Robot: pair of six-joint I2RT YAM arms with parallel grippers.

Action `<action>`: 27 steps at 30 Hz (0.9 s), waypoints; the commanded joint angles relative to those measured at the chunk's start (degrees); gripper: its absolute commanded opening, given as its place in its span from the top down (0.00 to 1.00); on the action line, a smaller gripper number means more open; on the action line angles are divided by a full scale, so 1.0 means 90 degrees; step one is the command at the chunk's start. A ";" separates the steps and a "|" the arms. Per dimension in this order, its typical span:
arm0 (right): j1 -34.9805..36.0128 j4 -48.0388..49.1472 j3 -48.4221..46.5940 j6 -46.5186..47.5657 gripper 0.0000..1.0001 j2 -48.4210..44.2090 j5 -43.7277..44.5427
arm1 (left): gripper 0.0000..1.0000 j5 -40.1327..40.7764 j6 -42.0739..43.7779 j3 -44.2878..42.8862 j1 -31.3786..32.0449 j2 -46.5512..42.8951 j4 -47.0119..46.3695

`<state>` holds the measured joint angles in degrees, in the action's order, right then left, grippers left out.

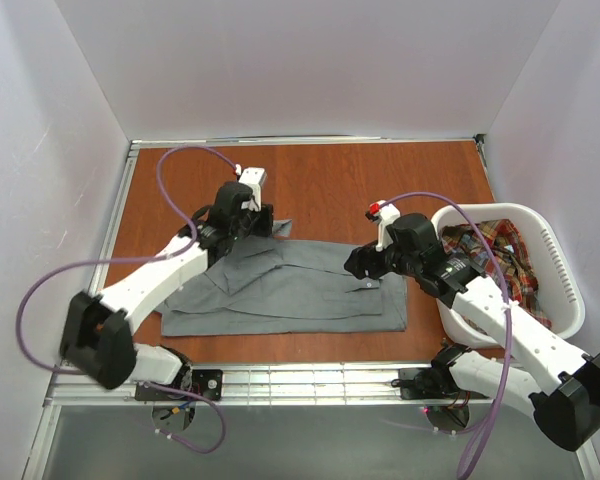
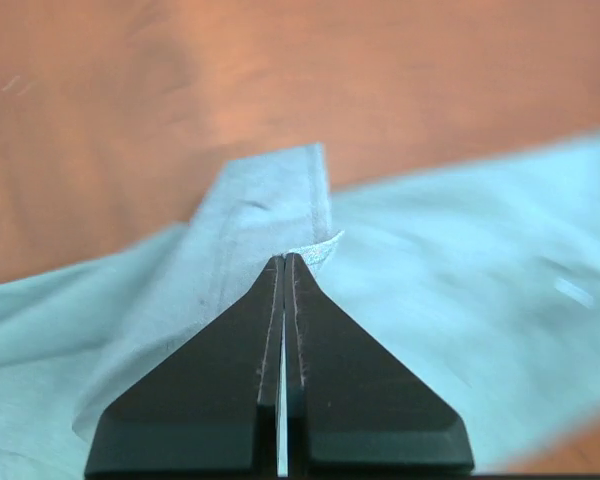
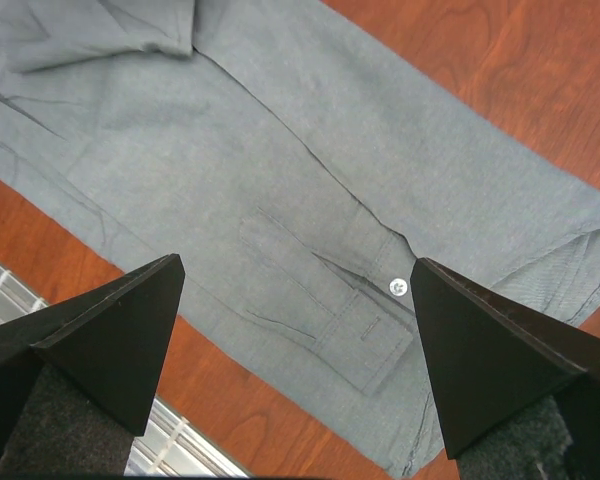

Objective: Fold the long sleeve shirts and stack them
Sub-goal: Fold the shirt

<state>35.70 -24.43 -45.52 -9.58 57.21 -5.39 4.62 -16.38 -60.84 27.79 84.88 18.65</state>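
The left fingers [image 2: 230, 380] clamp a raised fold of the grey shirt [image 1: 290, 290] — it lies spread on the desk [image 1: 360, 185] beneath the right fingers [image 3: 110, 330], which stand wide apart above its cuff [image 3: 350, 330].

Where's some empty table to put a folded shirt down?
The bare table behind the grey shirt, up to the back wall, is free. The shirt crowds the middle; the basket fills the right.

white slotted basket [image 1: 568, 285] | on wooden table [image 1: 360, 180], right edge
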 commanded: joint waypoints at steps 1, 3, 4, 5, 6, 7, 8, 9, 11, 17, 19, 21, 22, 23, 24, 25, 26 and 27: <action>0.0066 -0.0069 -0.0314 0.0089 0.13 -0.0282 -0.0104 | 1.00 -0.0503 0.0160 0.0694 0.0446 -0.1460 -0.0022; 0.0076 -0.0069 -0.0265 0.0098 0.13 -0.0409 -0.0134 | 1.00 -0.1097 0.0092 0.1153 0.0924 -0.2112 0.0027; 0.0086 -0.0069 -0.0245 0.0098 0.13 -0.0448 -0.0153 | 1.00 -0.1322 0.0034 0.1290 0.1071 -0.2329 0.0027; 0.0086 -0.0079 -0.0226 0.0117 0.13 -0.0516 -0.0192 | 1.00 -0.1489 -0.0044 0.1620 0.1372 -0.2525 0.0037; 0.0105 -0.0079 -0.0187 0.0137 0.13 -0.0536 -0.0289 | 1.00 -0.1674 -0.0151 0.1758 0.1510 -0.2759 0.0037; 0.0115 -0.0089 -0.0167 0.0186 0.13 -0.0565 -0.0348 | 1.00 -0.2033 -0.0201 0.1924 0.1647 -0.3109 0.0037; 0.0134 -0.0098 -0.0138 0.0263 0.13 -0.0604 -0.0407 | 1.00 -0.2182 -0.0269 0.2061 0.1909 -0.3277 0.0037; 0.0183 -0.0108 -0.0119 0.0312 0.13 -0.0624 -0.0504 | 1.00 -0.2396 -0.0347 0.2285 0.2018 -0.3385 0.0075; 0.0251 -0.0118 -0.0041 0.0439 0.13 -0.0654 -0.0621 | 1.00 -0.2883 -0.0377 0.2491 0.2359 -0.3581 0.0076; 0.0904 -0.0264 0.0087 0.0850 0.14 -0.0449 -0.0583 | 0.33 -0.2314 -0.0484 0.2591 0.2566 -0.3504 0.0407; 0.1149 -0.0294 0.0126 0.0899 0.16 -0.0303 -0.0418 | 0.17 -0.1776 -0.0765 0.2328 0.2566 -0.3475 0.0544; 0.1596 -0.0313 0.0155 0.0899 0.18 -0.0185 -0.0194 | 0.14 -0.0697 -0.1079 0.2122 0.2537 -0.3338 0.0816; 0.1773 -0.0323 0.0155 0.0860 0.18 -0.0117 -0.0096 | 0.14 -0.0380 -0.1167 0.1928 0.2392 -0.3251 0.0924; 0.2152 -0.0323 0.0155 0.0850 0.18 0.0038 -0.0017 | 0.13 -0.0145 -0.1332 0.1829 0.2265 -0.3085 0.1022; 0.2369 -0.0314 0.0145 0.0821 0.19 0.0136 0.0119 | 0.12 0.0147 -0.1382 0.1751 0.2090 -0.2987 0.1207; 0.2613 -0.0294 0.0126 0.0753 0.19 0.0369 0.0217 | 0.12 0.0315 -0.1460 0.1682 0.1605 -0.2899 0.1305; 0.3156 -0.0275 0.0097 0.0723 0.19 0.0507 0.0353 | 0.12 0.0403 -0.1587 0.1585 0.1281 -0.2821 0.1393; 0.3452 -0.0284 -0.0019 0.0694 0.19 0.0663 0.0567 | 0.12 0.0443 -0.1607 0.1565 0.0929 -0.2685 0.1481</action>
<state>60.12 -26.89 -44.97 -2.98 60.42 -4.67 -0.64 -27.24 -44.58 42.92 59.07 27.05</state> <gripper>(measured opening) 0.810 0.883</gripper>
